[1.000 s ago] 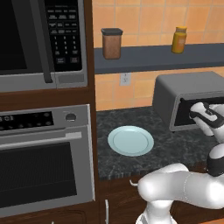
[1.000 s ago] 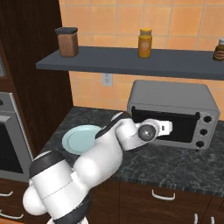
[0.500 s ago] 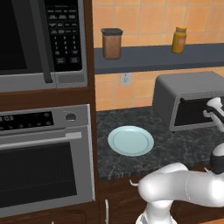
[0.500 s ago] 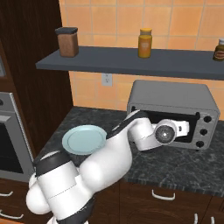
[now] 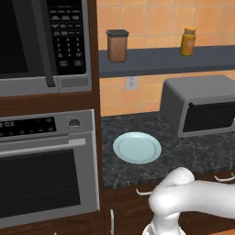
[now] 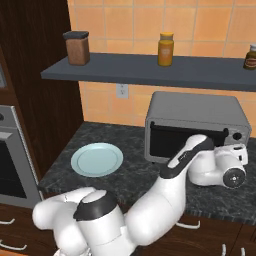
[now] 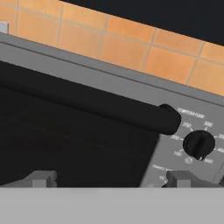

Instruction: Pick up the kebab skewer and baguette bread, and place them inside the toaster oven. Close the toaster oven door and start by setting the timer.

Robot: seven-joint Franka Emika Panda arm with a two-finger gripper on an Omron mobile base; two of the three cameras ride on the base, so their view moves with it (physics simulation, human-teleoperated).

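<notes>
The grey toaster oven (image 5: 197,98) (image 6: 200,107) stands on the dark counter against the tiled wall. Its dark glass door (image 5: 209,117) (image 6: 167,142) (image 7: 65,140) looks shut, with the black bar handle (image 7: 87,103) along the top edge. My gripper (image 6: 239,152) (image 7: 111,179) is open, close in front of the oven's right end, with nothing between its fingers. A black temperature knob (image 7: 199,144) sits just right of the handle's end, above my right fingertip (image 7: 181,178). The kebab skewer and the baguette bread are hidden or out of view.
A pale blue plate (image 5: 137,148) (image 6: 96,159) lies bare on the counter left of the toaster oven. A shelf (image 6: 150,70) above carries a brown canister (image 6: 77,47) and an orange jar (image 6: 166,49). A microwave (image 5: 41,41) and built-in oven (image 5: 46,160) fill the left.
My hand has slid right along the toaster oven's front, from the middle of the door to its right end, and has left the left base view. It stayed open.
</notes>
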